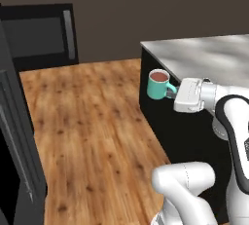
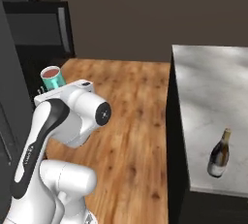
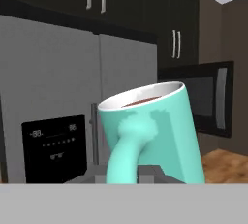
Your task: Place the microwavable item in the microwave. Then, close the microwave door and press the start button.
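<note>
While held upright in the air beyond the counter (image 1: 209,53) edge, teal mug (image 1: 158,84) carries brown liquid | gripper (image 1: 176,92) pinches its handle | microwave door (image 1: 39,36) far off, across wood floor (image 1: 92,121) | wine bottle (image 2: 219,154) stands on counter

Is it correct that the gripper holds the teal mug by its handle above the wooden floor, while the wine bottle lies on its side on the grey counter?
Not quite. The wine bottle stands upright on the grey counter, as the right base view shows. The rest holds: the gripper holds the teal mug by its handle above the wooden floor.
</note>
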You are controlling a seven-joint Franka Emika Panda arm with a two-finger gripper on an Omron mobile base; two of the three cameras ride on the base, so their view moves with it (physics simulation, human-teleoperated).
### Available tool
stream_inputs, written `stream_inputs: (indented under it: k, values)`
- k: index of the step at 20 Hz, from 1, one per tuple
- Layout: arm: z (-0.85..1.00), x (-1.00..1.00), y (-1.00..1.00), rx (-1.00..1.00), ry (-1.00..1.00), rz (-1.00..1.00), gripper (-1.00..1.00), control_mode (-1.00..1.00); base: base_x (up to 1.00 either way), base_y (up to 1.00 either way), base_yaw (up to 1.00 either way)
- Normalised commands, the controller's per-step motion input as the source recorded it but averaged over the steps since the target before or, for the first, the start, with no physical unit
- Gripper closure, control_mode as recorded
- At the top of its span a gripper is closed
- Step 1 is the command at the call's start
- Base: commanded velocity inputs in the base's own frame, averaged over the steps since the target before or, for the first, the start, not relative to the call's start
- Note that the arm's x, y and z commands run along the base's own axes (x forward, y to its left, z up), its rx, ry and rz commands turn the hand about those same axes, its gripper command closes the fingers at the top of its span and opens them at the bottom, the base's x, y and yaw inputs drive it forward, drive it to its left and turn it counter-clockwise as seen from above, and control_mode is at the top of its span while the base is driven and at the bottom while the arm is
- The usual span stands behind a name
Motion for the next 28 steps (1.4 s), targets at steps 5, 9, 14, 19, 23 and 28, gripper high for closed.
stream_inputs:
  k: [5,9,14,19,23,28]
  values:
    - [0.00,0.00,0.00,0.00,0.00,0.00,1.00,1.00,1.00,0.30,-0.17]
    - [0.00,0.00,0.00,0.00,0.00,0.00,1.00,1.00,1.00,0.20,-0.14]
    - [0.00,0.00,0.00,0.00,0.00,0.00,1.00,1.00,1.00,0.34,-0.02]
    - [0.00,0.00,0.00,0.00,0.00,0.00,1.00,1.00,1.00,0.11,0.01]
    - [0.00,0.00,0.00,0.00,0.00,0.00,1.00,1.00,1.00,0.00,0.16]
    - [0.00,0.00,0.00,0.00,0.00,0.00,1.00,1.00,1.00,0.00,0.60]
